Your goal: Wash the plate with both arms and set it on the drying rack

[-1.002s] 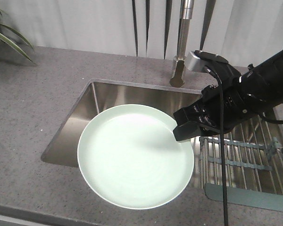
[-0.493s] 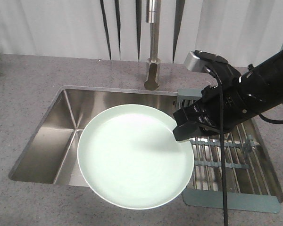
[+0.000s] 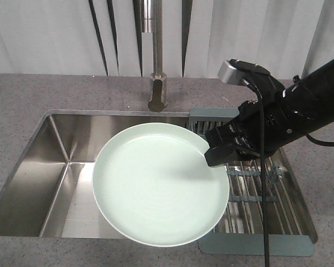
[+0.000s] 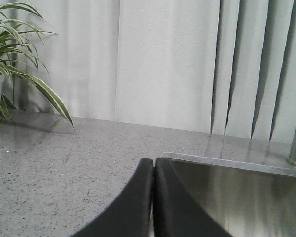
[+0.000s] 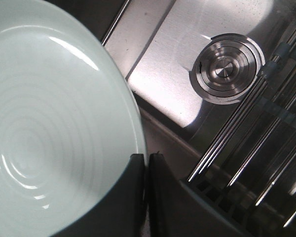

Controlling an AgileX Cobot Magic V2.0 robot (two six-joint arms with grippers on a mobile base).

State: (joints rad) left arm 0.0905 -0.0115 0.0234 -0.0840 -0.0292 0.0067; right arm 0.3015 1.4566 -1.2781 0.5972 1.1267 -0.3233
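A round pale mint-green plate (image 3: 156, 186) (image 5: 44, 123) hangs tilted over the steel sink (image 3: 39, 183). My right gripper (image 3: 211, 156) (image 5: 146, 159) is shut on the plate's right rim, one finger above it and one below. The black right arm (image 3: 300, 111) reaches in from the right, with a grey-silver box (image 3: 234, 70) at the wrist. The drying rack (image 3: 256, 200) (image 5: 246, 148) of metal rods lies across the sink's right end, partly under the arm. My left gripper (image 4: 153, 162) is shut on nothing, hovering by the sink's left corner (image 4: 177, 158) above the counter.
A tall faucet (image 3: 155, 61) stands behind the sink. The round steel drain (image 5: 227, 66) lies in the sink floor beside the rack. A potted plant (image 4: 15, 64) sits on the grey speckled counter (image 4: 59, 158) at far left. Pale curtains hang behind.
The sink, faucet and rack have slid leftward in the front view while the plate and right arm keep their place in it. The grip on the plate is unchanged.
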